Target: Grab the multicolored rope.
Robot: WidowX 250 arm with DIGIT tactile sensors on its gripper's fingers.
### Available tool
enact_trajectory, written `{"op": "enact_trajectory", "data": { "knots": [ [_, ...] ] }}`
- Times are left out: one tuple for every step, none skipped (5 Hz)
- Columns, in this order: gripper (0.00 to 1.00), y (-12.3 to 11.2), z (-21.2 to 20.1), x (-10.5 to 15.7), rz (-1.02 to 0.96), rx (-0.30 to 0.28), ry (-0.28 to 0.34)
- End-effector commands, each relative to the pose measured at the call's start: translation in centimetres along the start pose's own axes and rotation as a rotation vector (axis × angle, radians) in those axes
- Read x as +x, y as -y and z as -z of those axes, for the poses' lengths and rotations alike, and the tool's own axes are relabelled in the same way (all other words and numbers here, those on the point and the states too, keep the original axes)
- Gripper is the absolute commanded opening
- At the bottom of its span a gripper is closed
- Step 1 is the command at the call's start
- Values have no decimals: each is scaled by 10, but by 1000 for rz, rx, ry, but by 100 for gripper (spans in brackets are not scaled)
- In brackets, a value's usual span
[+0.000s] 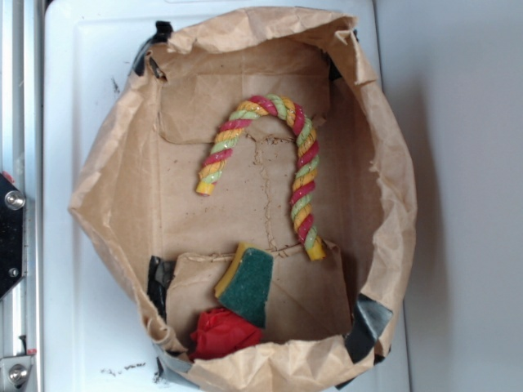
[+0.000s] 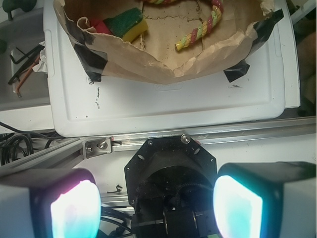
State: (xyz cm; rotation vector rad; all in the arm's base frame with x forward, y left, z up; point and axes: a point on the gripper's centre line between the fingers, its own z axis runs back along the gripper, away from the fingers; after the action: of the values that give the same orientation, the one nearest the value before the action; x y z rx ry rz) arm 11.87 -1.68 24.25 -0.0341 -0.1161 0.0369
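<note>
A: Where's the multicolored rope [image 1: 288, 145] versus the gripper [image 2: 156, 208]?

B: Well apart. In the wrist view the gripper's glowing fingertip pads [image 2: 74, 210] sit at the bottom of frame, spread wide with nothing between them. The rope is at the far top edge, inside the brown paper bag [image 1: 384, 163]. The exterior view doesn't show the gripper at all.

A: How's the rope lying?

B: In an arch on the bag floor. Thick twisted strands, red-pink, yellow, light green, with yellow ends. One end is toward the left middle, the other lower right, just beside the bag's right wall.

A: And the bag?

B: Crumpled kraft paper, rim rolled outward, patched with black tape [image 1: 368, 322] at the corners. It stands on a white plastic tray [image 2: 163, 106].

A: Anything else in there?

B: A green-and-yellow sponge [image 1: 245, 282], wedge-shaped and scratchy on the green side, below the arch. A red wad of cloth [image 1: 222, 332] touches the sponge's lower edge. Both are clear of the rope.

A: What's in the way?

B: From the wrist view, the bag's near wall and an aluminium rail [image 2: 198, 139] lie between the gripper and the rope.
</note>
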Motion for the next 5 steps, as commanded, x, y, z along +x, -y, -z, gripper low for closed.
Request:
{"op": "enact_trajectory", "data": {
  "knots": [
    [100,0,0,0,0,0,0],
    [100,-18,19,48,-49,26,8],
    [100,-44,33,82,-65,14,5],
    [100,-66,50,103,-14,10,25],
    [100,-73,69,124,39,29,46]
  ]
}}
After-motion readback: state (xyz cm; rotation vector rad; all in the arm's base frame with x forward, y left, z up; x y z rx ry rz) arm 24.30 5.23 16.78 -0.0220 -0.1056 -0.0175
